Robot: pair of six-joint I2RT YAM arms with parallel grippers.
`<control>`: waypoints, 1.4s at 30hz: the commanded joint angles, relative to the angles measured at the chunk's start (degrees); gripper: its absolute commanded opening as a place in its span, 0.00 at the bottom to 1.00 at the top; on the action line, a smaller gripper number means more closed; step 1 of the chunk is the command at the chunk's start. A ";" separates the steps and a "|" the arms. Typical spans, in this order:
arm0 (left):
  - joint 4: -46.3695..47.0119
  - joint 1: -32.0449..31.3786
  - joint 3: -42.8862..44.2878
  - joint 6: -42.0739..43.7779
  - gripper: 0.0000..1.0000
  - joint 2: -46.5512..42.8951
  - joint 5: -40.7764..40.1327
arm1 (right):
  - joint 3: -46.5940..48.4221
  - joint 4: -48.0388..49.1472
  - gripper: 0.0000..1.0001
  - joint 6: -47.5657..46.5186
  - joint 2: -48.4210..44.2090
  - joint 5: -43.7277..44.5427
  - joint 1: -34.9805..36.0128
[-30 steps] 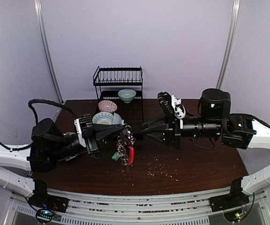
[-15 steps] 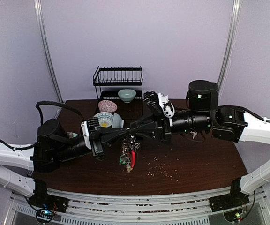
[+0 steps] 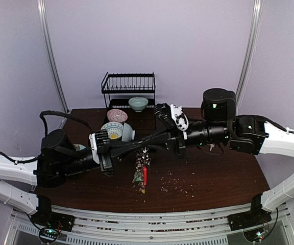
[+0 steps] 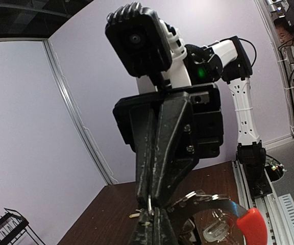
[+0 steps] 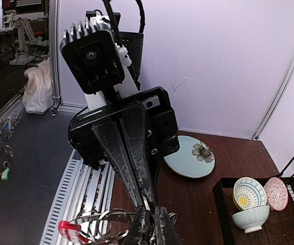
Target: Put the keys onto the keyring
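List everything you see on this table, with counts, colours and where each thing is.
keyring: one, metal, red clip, hanging above the table centre
dish rack: one, black wire, back
teal bowl: one, at the rack's base
pink dish: one, on the black tray
yellow-centred bowl: one, same tray
white bowl: one, beside it
plate: one, pale green, flower, left side
crumbs: many, pale, right of the keyring
table: one, dark brown
left gripper: shut on the keyring
right gripper: shut, tips meeting the left's

Items shown: two arms [image 3: 65, 161], one keyring [image 3: 143, 173], four bowls [image 5: 249, 193] (each a different colour), one plate [image 5: 189, 159], one dish rack [image 3: 128, 81].
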 commanded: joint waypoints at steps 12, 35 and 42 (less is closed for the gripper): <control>-2.61 0.77 3.42 -7.18 0.10 2.11 -2.74 | 8.06 -18.84 0.00 -3.57 0.50 14.65 -0.17; -18.88 2.39 11.70 -4.29 0.32 7.03 -1.27 | 16.02 -30.62 0.00 -8.43 5.49 22.88 4.74; -18.41 2.39 11.72 -4.07 0.28 8.26 3.41 | 16.75 -30.17 0.00 -8.78 6.18 22.51 5.35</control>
